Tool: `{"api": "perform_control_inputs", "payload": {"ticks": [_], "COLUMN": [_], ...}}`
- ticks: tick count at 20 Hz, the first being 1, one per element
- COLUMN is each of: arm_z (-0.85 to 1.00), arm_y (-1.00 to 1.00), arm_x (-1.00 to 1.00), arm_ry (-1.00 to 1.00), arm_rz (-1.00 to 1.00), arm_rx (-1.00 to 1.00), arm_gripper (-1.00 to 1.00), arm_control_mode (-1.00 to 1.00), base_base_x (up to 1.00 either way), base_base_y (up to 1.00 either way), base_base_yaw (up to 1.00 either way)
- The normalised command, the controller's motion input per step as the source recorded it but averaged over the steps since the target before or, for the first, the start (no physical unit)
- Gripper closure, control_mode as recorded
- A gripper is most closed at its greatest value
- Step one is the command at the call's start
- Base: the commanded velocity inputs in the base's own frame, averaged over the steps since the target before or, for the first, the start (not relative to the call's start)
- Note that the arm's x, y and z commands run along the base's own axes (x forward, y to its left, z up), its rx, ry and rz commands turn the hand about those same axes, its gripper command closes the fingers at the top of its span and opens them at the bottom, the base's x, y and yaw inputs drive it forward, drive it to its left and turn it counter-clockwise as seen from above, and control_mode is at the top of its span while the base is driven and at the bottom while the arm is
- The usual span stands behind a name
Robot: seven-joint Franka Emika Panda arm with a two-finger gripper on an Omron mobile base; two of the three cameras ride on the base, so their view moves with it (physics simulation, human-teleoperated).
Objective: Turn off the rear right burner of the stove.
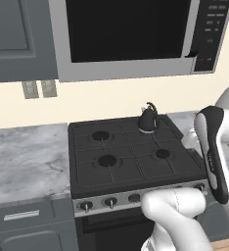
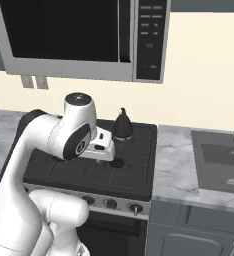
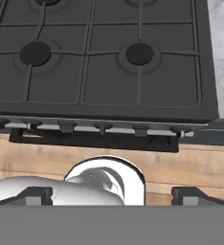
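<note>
Rear right burner sits at the back right corner of the stove, under the small black kettle; a faint bluish ring shows at the kettle's base, so I judge it lit. Gripper hangs out in front of the stove and above its front edge, looking down and in over the grates; its two dark tips stand wide apart at the bottom of the hand view with nothing between them; the jaws are empty. Row of knobs runs left to right along the silver front strip, ahead of and below the jaws; the rightmost knob lies off to their right; which knob governs that burner I cannot tell, though a right-end one seems likely; the coming move is forward, down and rightward.
</note>
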Motion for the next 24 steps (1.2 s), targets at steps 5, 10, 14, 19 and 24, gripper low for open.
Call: {"api": "perform_control_inputs", "payload": {"ticks": [5, 10, 14, 19, 24], "arm_z": [-0.30, -0.28, -0.27, -0.25, -0.28], "arm_y": [-0.35, -0.29, -0.37, -0.29, 0.00], "arm_x": [-0.31, -0.23, -0.20, -0.11, 0.00], "arm_ry": [0.00, 0.00, -0.01, -0.14, -0.19], "arm_rz": [0.00, 0.00, 0.02, 0.14, 0.40], "arm_rx": [0.00, 0.00, 0.00, 0.00, -0.05], "arm_gripper": [-1.00, -1.00, -1.00, -1.00, -1.00], "arm_control_mode": [-1.00, -1.00, -1.00, -1.00, -1.00], "base_base_x": [0.00, 0.00, 0.00, 0.00, 0.00], "base_base_y": [0.00, 0.00, 0.00, 0.00, 0.00], "base_base_yaw": [0.00, 0.00, 0.00, 0.00, 0.00]}}
